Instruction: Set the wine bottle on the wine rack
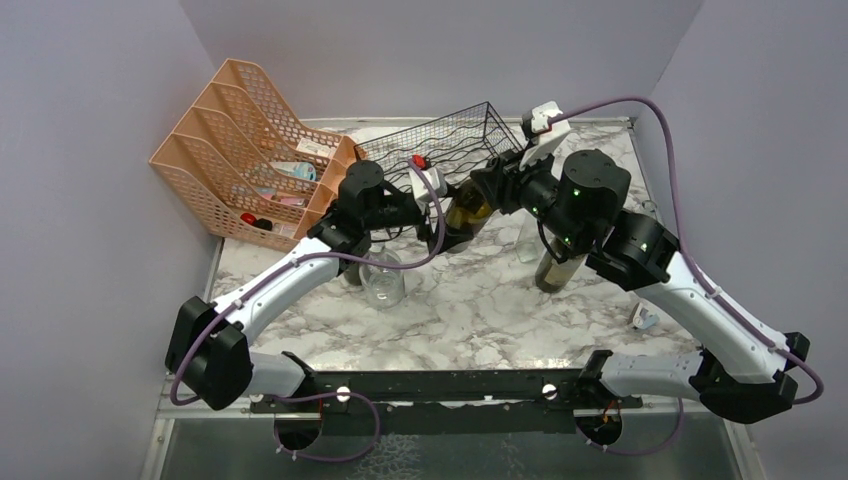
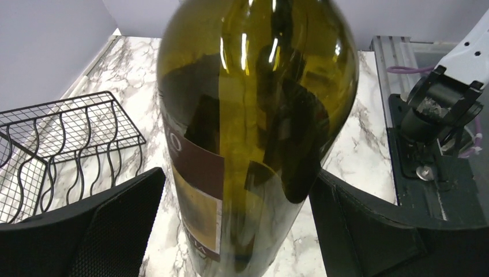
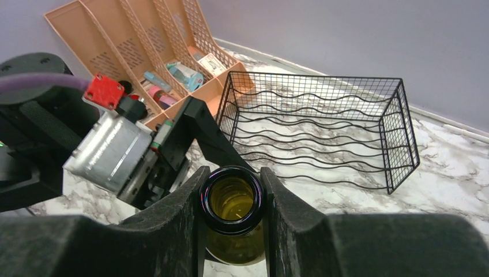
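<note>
The wine bottle (image 1: 463, 212) is olive-green glass with a brown and cream label, and it leans in mid-table just in front of the wine rack (image 1: 450, 135). The rack is a black wire box with wavy tiers and nothing in it. My right gripper (image 1: 490, 185) is shut on the bottle's open mouth (image 3: 232, 199), one finger on each side of the neck. My left gripper (image 2: 239, 173) is open around the bottle's wide body (image 2: 254, 86), with fingers (image 2: 104, 225) on both sides. The rack also shows in the left wrist view (image 2: 63, 144) and the right wrist view (image 3: 317, 115).
A peach-orange mesh file organizer (image 1: 240, 150) with small items stands at the back left, next to the rack. A clear glass jar (image 1: 383, 283) stands under my left arm. A second dark bottle (image 1: 553, 272) stands under my right arm. Purple walls enclose the table.
</note>
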You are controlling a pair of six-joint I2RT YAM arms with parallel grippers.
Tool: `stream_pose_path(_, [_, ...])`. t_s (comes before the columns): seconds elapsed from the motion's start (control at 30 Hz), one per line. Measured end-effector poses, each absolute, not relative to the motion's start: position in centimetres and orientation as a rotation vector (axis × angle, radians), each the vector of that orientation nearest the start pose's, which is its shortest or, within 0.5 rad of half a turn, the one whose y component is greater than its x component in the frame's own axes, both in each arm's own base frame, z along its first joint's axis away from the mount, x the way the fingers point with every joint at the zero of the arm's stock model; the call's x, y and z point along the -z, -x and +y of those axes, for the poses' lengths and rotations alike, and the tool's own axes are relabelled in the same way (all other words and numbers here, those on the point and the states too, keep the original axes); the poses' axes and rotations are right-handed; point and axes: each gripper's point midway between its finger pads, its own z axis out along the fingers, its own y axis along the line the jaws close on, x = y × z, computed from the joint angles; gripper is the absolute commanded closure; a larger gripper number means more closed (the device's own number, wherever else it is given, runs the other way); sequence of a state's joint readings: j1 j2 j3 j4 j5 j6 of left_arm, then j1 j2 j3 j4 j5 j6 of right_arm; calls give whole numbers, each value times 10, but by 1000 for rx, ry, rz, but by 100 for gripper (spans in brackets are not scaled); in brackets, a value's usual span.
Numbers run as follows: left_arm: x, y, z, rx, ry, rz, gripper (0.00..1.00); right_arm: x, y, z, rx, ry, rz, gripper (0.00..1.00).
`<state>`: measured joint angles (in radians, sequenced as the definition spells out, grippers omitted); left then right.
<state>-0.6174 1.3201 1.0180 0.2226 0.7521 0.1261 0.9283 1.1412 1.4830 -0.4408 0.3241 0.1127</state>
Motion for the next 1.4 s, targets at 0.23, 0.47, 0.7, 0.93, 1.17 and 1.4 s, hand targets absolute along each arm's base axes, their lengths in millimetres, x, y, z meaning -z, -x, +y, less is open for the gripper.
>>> stream_pose_path(0.23, [-288, -263, -342, 977, -1162, 1261, 1, -438, -253, 257, -557, 405, 1629, 99])
stream_pose_path(0.47, [-292, -263, -347, 944, -1161, 1190, 36, -446, -249, 256, -605, 364, 1618, 99])
stream_pose_path(0.7, [-295, -266, -348, 903, -1154, 1154, 91, -446, -246, 253, -607, 369, 1621, 92])
stream_pose_path(0.93, [-295, -279, -345, 798, -1158, 1129, 100, -447, -234, 242, -626, 369, 1638, 17])
stream_pose_path(1.17, [-293, -298, -340, 629, -1208, 1062, 100, -468, -214, 215, -629, 367, 1628, 17])
stream_pose_path(1.4, [-298, -309, -336, 358, -1362, 832, 100, -460, -205, 208, -597, 437, 1680, 20])
